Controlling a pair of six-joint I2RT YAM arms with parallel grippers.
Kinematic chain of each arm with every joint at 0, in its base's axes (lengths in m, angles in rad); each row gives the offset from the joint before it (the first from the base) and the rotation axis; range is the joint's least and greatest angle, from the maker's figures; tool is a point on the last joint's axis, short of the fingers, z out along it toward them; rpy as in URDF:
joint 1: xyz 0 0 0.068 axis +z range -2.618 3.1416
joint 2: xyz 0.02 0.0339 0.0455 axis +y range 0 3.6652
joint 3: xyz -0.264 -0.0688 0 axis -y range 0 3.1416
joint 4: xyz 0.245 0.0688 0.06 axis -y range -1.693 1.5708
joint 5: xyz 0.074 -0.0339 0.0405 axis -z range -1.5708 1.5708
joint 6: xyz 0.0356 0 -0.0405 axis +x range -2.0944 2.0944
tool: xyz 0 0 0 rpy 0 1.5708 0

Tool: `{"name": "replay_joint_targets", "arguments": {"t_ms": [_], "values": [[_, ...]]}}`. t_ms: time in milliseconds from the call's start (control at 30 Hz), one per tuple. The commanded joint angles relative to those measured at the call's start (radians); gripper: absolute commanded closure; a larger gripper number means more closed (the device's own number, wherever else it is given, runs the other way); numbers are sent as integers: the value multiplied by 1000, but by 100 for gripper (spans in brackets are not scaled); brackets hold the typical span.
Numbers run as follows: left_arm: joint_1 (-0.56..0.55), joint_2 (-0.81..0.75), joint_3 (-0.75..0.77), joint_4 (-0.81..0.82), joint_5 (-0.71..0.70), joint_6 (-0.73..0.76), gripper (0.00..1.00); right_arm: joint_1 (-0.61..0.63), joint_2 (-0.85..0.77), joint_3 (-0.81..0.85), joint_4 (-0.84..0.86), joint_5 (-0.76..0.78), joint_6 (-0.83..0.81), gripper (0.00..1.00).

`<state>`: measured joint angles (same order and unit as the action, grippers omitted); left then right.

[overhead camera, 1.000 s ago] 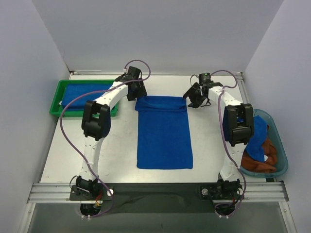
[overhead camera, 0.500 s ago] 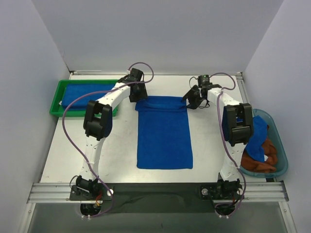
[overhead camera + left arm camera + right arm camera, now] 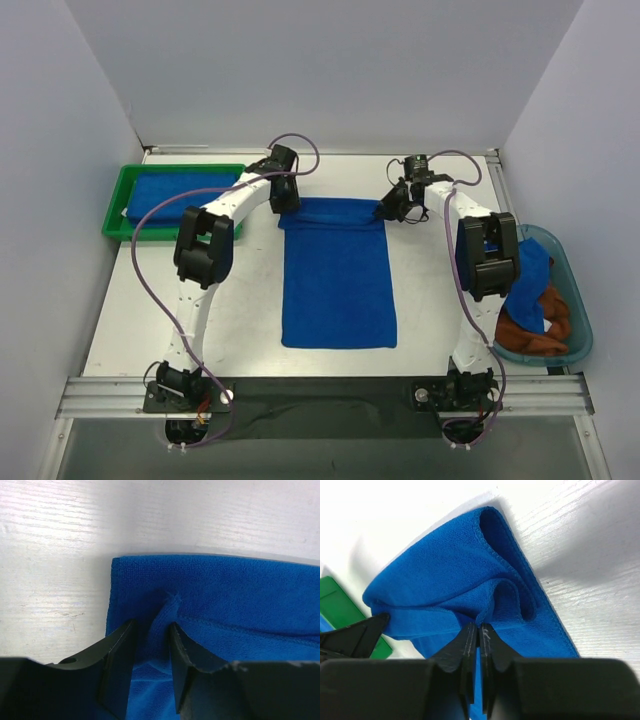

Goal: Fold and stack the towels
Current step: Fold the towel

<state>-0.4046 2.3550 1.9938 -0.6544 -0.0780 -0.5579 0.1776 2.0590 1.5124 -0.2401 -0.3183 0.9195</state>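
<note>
Right, here is how my two tools sit:

- My left gripper [image 3: 152, 630] is about half closed. A raised pleat of the spread towel [image 3: 337, 285] sits bunched between its fingers [image 3: 120, 660], right at that towel's far left corner.
- My right gripper [image 3: 479, 627] is fully closed. No gap is left, and the hem of the same towel's far right corner is nipped between its fingers. Just ahead of those fingertips the cloth curls up into a loose fold.
- From both grippers the spread towel runs back toward my arm bases, flat on the white table [image 3: 250, 320] between the arms.
- Outward of my left gripper, just beside it, is the green tray [image 3: 118, 200] with a second blue towel [image 3: 175, 192] lying in it.
- Behind my right gripper, out past that arm's elbow, the teal bin [image 3: 580, 310] holds a rust-brown towel [image 3: 530, 340] and a third blue towel [image 3: 532, 285] draped over it.
</note>
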Motion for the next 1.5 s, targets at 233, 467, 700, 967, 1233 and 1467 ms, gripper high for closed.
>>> {"name": "replay_joint_targets", "arguments": {"t_ms": [233,467,700,967,1233,1467], "values": [[-10,-54,-27,30,-5,32,100,2,-33,-27,4,-10,-10,100],[-10,-284,-288,223,-54,29,100,2,-135,-83,21,-21,-47,100],[-22,-540,-788,640,-60,-28,80,3,-253,-320,202,-50,-59,100],[-40,-721,-1190,837,-17,-196,32,5,-261,-504,338,-76,-71,100],[-59,-850,-1176,701,-35,-350,17,13,-250,-518,367,-87,-105,100],[-62,-703,-838,319,-100,-511,20,14,-249,-514,360,-77,-120,100]]}}
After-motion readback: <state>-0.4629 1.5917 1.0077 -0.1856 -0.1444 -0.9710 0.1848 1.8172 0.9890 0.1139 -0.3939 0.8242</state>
